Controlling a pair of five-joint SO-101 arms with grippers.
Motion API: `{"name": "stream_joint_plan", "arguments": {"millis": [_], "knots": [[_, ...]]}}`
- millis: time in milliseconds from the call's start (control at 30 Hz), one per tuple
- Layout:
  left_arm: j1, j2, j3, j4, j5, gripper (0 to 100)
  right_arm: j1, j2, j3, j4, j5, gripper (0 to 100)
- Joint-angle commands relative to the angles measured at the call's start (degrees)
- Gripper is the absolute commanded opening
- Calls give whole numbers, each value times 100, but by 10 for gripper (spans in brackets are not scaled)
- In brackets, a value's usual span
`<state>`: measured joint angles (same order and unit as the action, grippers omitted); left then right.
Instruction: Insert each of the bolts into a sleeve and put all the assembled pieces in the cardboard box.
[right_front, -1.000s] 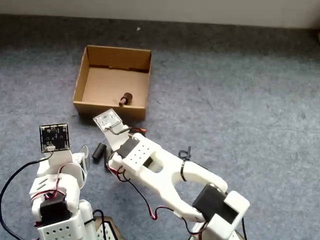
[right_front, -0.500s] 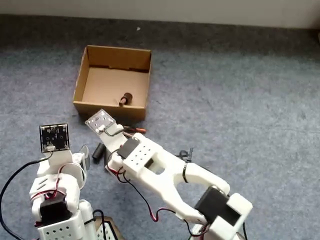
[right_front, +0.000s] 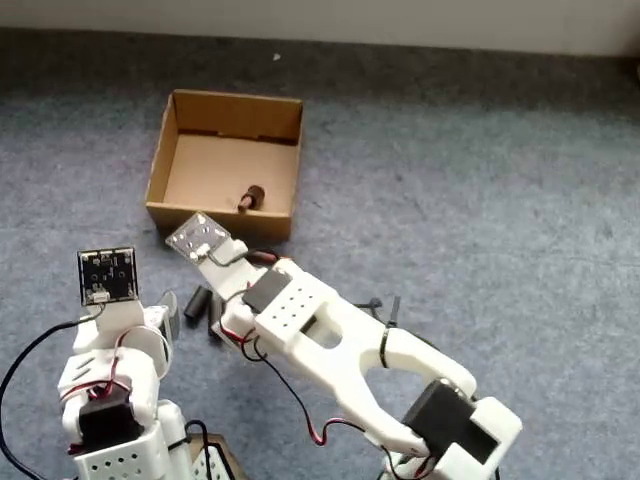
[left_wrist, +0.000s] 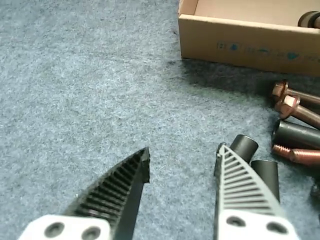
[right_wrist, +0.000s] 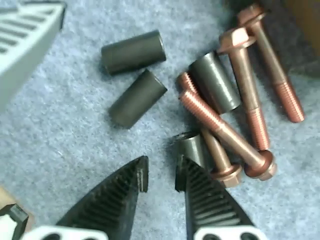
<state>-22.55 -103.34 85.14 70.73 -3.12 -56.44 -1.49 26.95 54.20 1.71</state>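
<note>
Several copper bolts (right_wrist: 250, 90) and dark sleeves (right_wrist: 137, 97) lie in a loose pile on the carpet just in front of the cardboard box (right_front: 160, 170). One assembled piece (right_front: 250, 196) lies inside the box. My right gripper (right_wrist: 161, 170) hovers low over the pile, open by a narrow gap with nothing between its fingers; a short sleeve (right_wrist: 194, 147) sits just beside one fingertip. My left gripper (left_wrist: 182, 150) stands partly open next to the pile, one fingertip close to a sleeve (left_wrist: 243, 145). Bolts (left_wrist: 290, 102) lie beyond it toward the box (left_wrist: 240, 35).
The right arm (right_front: 320, 335) stretches from the lower right across the grey carpet to the pile, covering part of it. The left arm (right_front: 105, 370) stands at the lower left. Open carpet spreads to the right of the box.
The right arm has moved a little to the right and higher over the pile. The left arm has stayed still.
</note>
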Motion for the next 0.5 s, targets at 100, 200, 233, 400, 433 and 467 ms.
{"name": "stream_joint_plan", "arguments": {"millis": [100, 200, 233, 400, 433, 467], "knots": [[-48, -40, -13, 18, 44, 231, 347, 312, -110, -171, 378, 98], [-40, -40, -13, 26, 44, 231, 444, 629, -101, -321, 466, 98], [-40, -40, -13, 26, 44, 231, 444, 699, -110, -321, 475, 98], [-40, -40, -13, 26, 44, 231, 426, 910, -92, -321, 510, 98], [-40, -40, -13, 26, 44, 231, 444, 989, -92, -321, 510, 98], [-40, -40, -4, 26, 44, 231, 444, 1077, -92, -321, 510, 98]]}}
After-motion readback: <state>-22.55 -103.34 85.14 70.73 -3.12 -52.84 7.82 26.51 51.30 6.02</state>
